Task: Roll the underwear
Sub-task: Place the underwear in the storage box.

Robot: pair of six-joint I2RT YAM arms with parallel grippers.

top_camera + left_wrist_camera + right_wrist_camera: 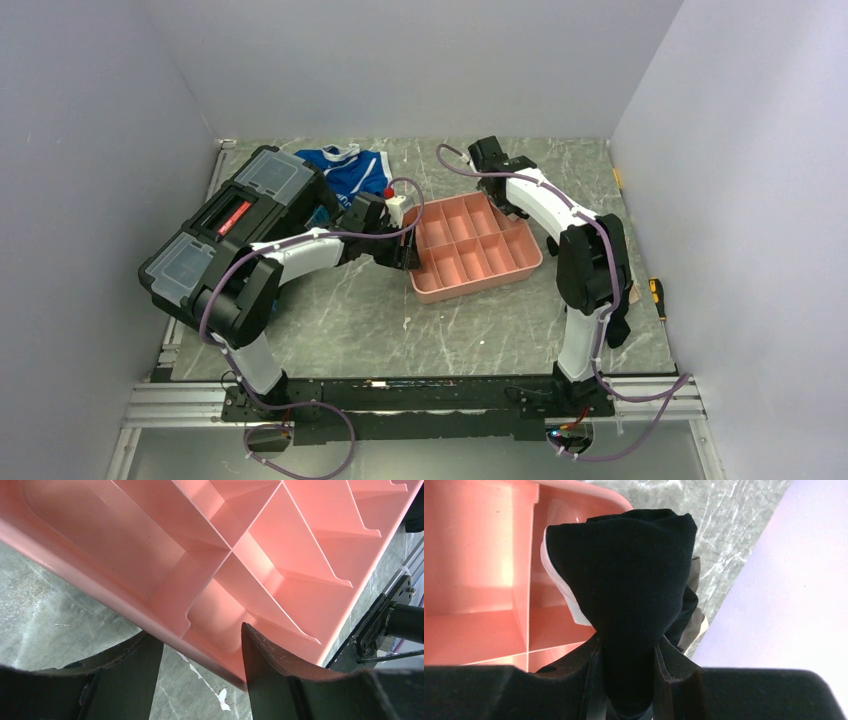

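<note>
Between the right gripper's fingers sits the underwear, pinched tight at its lower end. The rest of it bulges out beyond the fingertips as a dark, gathered bundle with a white edge showing on the left. The closed grip looks meant to stop the bundle from loosening. It hangs free of the worktop, just past the fingertips and over the corner of the pink tray, with part of it out past the rim. From that position I judge the rolling is largely done and the bundle is being carried toward a corner compartment. Whether it is a neat roll or only a bunch, the wrist view does not settle.

Ahead of the left gripper lies the tray's opposite side. Its jaws stand wide apart and straddle the wall, one finger over the inside of a compartment and the other outside, above the worktop. Nothing is clamped, since the gap is far wider than the wall. That stance reads as a brace, ready to steady the light tray if the bundle pushes it sideways. I cannot tell whether either finger touches the plastic.

The compartments beneath the left gripper are bare.
</note>
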